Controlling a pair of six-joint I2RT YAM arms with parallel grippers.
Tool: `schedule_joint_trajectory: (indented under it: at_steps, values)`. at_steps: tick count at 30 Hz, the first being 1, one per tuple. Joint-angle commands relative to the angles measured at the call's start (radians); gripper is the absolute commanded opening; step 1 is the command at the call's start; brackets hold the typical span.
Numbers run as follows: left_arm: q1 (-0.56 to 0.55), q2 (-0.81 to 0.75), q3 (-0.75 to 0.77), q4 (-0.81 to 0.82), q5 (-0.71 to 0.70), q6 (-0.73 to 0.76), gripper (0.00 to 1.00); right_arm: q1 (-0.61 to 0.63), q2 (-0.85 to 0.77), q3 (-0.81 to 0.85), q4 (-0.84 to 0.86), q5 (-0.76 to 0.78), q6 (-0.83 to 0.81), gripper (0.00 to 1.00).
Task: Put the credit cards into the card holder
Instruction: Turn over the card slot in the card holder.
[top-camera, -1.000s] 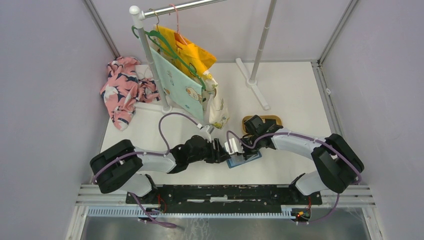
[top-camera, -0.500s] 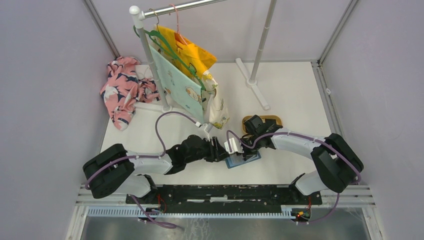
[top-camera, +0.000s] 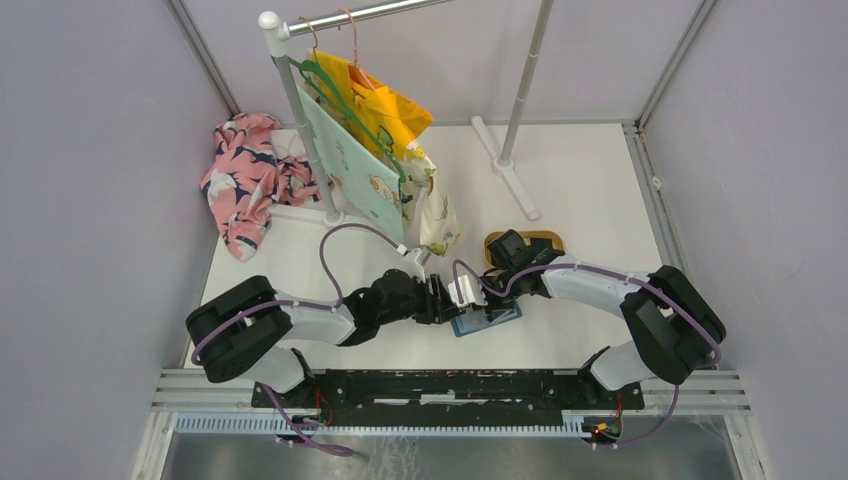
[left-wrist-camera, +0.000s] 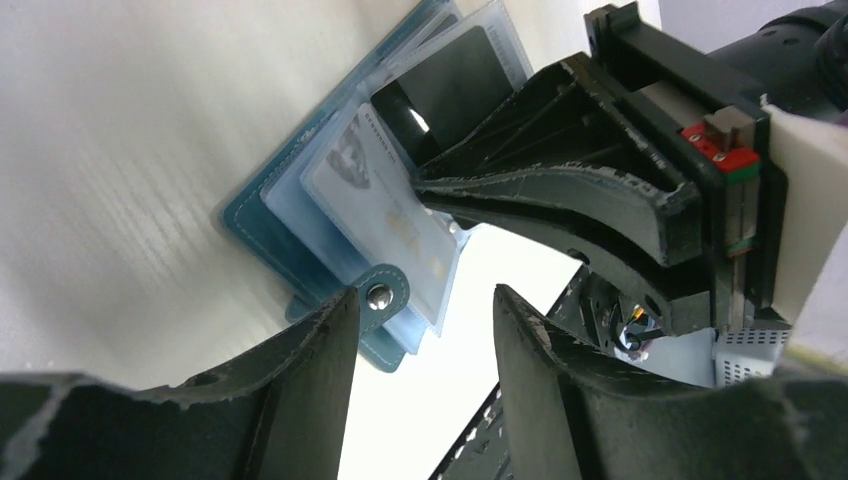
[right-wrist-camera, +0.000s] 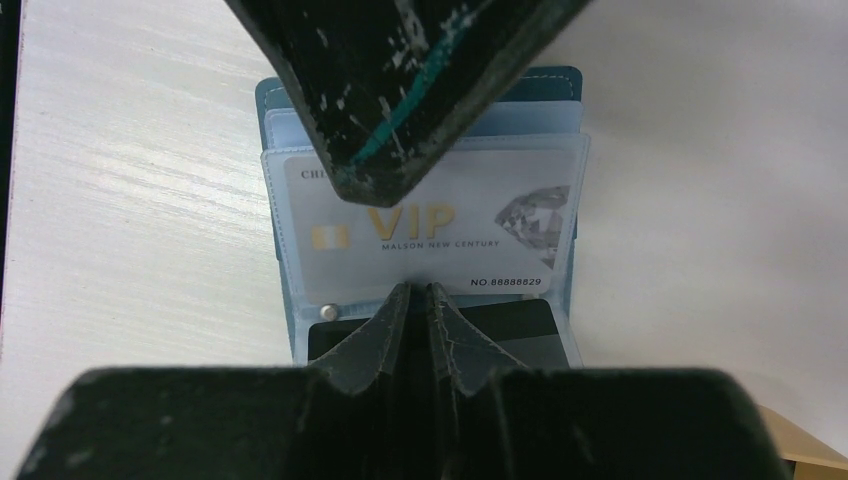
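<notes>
Finds right gripper (right-wrist-camera: 420, 290) pinching edge of clear sleeve (right-wrist-camera: 275, 250) holding VIP card (right-wrist-camera: 480, 190) | left gripper (left-wrist-camera: 425, 295) spread, snap tab (left-wrist-camera: 385, 290) between its tips | card holder (left-wrist-camera: 250, 215) open beneath both | dark card (right-wrist-camera: 520, 325) slotted beside right gripper.

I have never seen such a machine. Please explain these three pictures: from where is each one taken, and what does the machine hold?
This is a robot with two arms bolted at the near edge of a white table. One picture looks down from above. The other two come from cameras on the wrists; the dark shapes at the bottom are that arm's own fingers. An open blue card holder lies on the table. The right gripper is shut on its clear sleeve, which holds a pale VIP card; a dark card sits in another sleeve. The left gripper is open, close by. Farther back are a tan tray and a clothes rack.
</notes>
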Motion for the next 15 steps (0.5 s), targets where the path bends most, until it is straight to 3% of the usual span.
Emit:
schedule_joint_trajectory:
  at_steps: [1,15]
  values:
    - [-0.001,0.014,0.053,0.083,-0.008,-0.022,0.58,0.001,0.024,0.007,-0.035,0.005,0.009,0.16]
    - [0.008,0.027,0.06,0.055,-0.071,-0.014,0.59,0.0,0.021,0.007,-0.039,-0.001,0.007,0.16]
